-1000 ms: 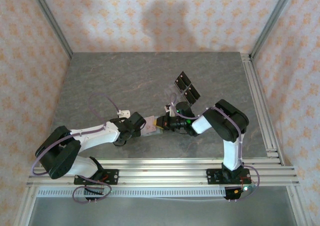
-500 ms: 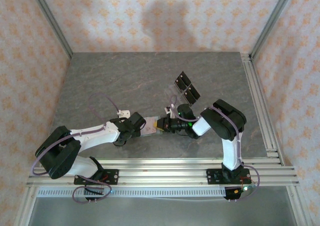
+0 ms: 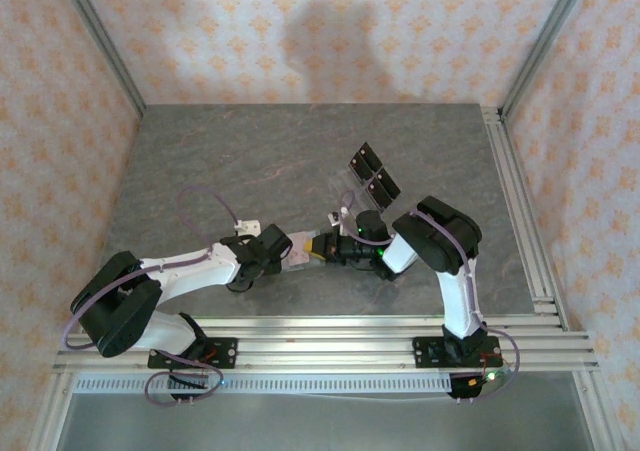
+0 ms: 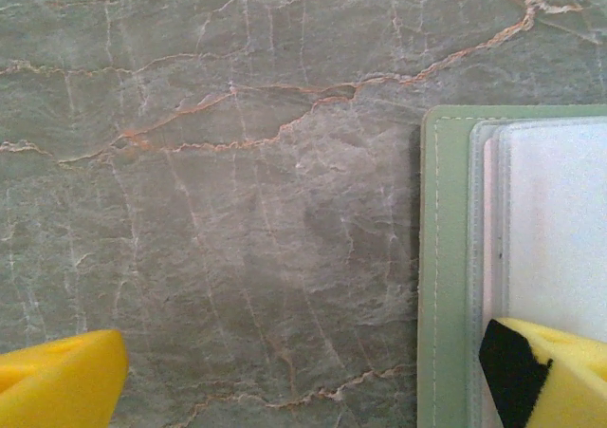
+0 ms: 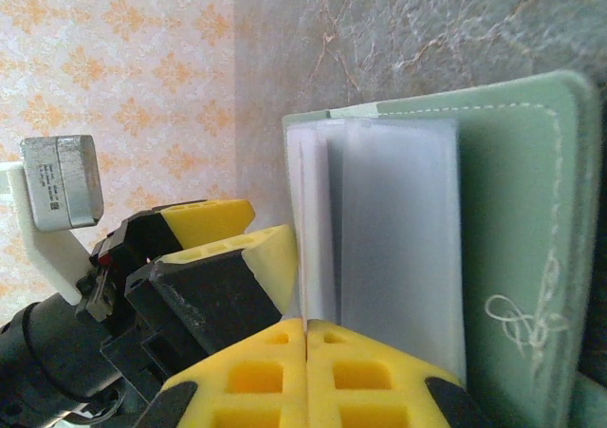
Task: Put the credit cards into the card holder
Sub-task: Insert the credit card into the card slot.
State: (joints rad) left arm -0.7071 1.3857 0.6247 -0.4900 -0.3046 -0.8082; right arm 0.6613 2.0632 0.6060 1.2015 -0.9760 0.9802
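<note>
Left jaws wide astride card holder (image 4: 441,257) edge; right jaws shut

Even light; blurred shadow on the wall (image 3: 330,41) beyond the left gripper (image 4: 303,390). Beside its fingertip (image 4: 569,381) the card holder (image 4: 444,257) glares, perhaps overexposed.

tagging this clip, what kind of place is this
Likely a robot lab test cell: patterned walls on aluminium posts enclose a marbled tabletop, with a left arm and right arm bolted to rails.
</note>
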